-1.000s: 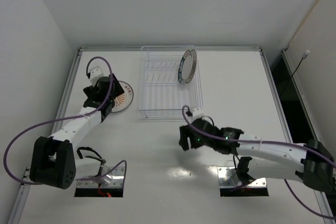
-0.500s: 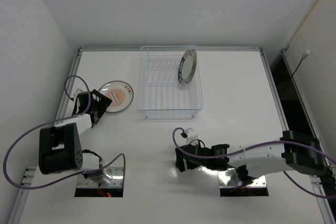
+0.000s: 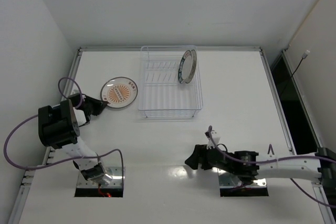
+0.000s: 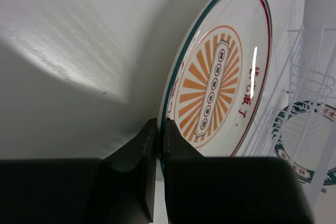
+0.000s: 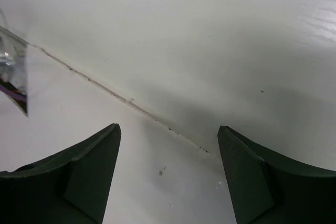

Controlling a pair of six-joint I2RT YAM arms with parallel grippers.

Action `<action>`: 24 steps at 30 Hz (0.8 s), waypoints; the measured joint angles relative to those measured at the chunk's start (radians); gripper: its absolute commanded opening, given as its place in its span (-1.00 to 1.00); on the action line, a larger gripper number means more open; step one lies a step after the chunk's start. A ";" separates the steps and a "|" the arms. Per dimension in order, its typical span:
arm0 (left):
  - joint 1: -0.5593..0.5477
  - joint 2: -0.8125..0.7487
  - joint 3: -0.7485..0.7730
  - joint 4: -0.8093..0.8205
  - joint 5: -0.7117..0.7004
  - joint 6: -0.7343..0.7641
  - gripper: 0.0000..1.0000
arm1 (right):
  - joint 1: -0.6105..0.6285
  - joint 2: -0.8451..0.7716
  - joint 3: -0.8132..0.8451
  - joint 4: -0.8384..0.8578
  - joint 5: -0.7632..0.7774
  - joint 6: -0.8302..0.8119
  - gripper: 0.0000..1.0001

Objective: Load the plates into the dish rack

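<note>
The white table (image 3: 236, 103) fills most of the top view, and the clear dish rack (image 3: 160, 100) stands on it at the far side, about in the middle between left and right. The left arm (image 3: 58, 125) is folded back at the left edge of the table, and the right arm (image 3: 283, 167) lies low along the near edge, reaching to the left. In the right part of the rack two plates, one with a dark teal rim (image 3: 187, 66), stand on their edges between the dividers. The orange-patterned plate (image 3: 119, 92) is outside the rack, just beside its left wall. I cannot tell if this plate lies flat on the table or is a little tilted. The left gripper (image 4: 160, 129) has its two fingers pressed together on the near-left rim of the orange-patterned plate, one finger on each face, so it pinches the plate. The right gripper (image 5: 168, 129) is near the front of the table, well apart from the rack, with fingers spread wide and only bare table between them.
</note>
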 measured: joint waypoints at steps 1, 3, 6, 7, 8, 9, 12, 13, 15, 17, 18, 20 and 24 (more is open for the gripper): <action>0.007 0.013 0.002 0.020 0.039 -0.004 -1.00 | -0.001 -0.056 -0.014 -0.018 0.002 0.010 0.46; 0.010 0.024 0.007 0.029 0.070 0.000 -1.00 | -0.002 -0.165 -0.027 -0.071 0.013 0.039 0.46; 0.010 0.010 0.006 0.008 0.079 0.003 -1.00 | -0.003 -0.283 -0.027 -0.108 0.027 0.068 0.46; 0.010 -0.008 0.004 -0.006 0.074 0.003 -1.00 | -0.003 -0.296 -0.027 -0.113 0.031 0.072 0.46; 0.010 -0.038 -0.001 -0.025 0.069 0.003 -1.00 | -0.003 -0.298 -0.027 -0.117 0.034 0.074 0.46; 0.010 -0.074 -0.008 -0.051 0.062 -0.002 -1.00 | -0.003 -0.288 -0.027 -0.115 0.034 0.074 0.46; 0.003 -0.255 -0.041 -0.161 0.007 -0.043 -1.00 | -0.003 -0.202 -0.027 -0.092 0.033 0.053 0.46; 0.000 -0.329 -0.047 -0.212 -0.017 -0.056 -1.00 | -0.002 -0.156 -0.027 -0.074 0.032 0.041 0.46; -0.008 -0.505 -0.043 -0.328 -0.081 -0.080 -1.00 | -0.002 -0.055 -0.013 -0.026 0.023 0.003 0.46; -0.024 -0.668 -0.010 -0.445 -0.156 -0.098 -1.00 | -0.001 0.050 0.032 0.005 0.006 -0.041 0.46; -0.037 -0.737 0.021 -0.506 -0.200 -0.100 -1.00 | -0.001 0.099 0.058 0.011 -0.002 -0.063 0.46; -0.074 -0.827 0.088 -0.598 -0.266 -0.105 -1.00 | 0.000 0.206 0.127 0.014 -0.024 -0.112 0.46; -0.173 -0.938 0.183 -0.702 -0.302 -0.106 -1.00 | 0.037 0.296 0.343 -0.065 -0.029 -0.199 0.46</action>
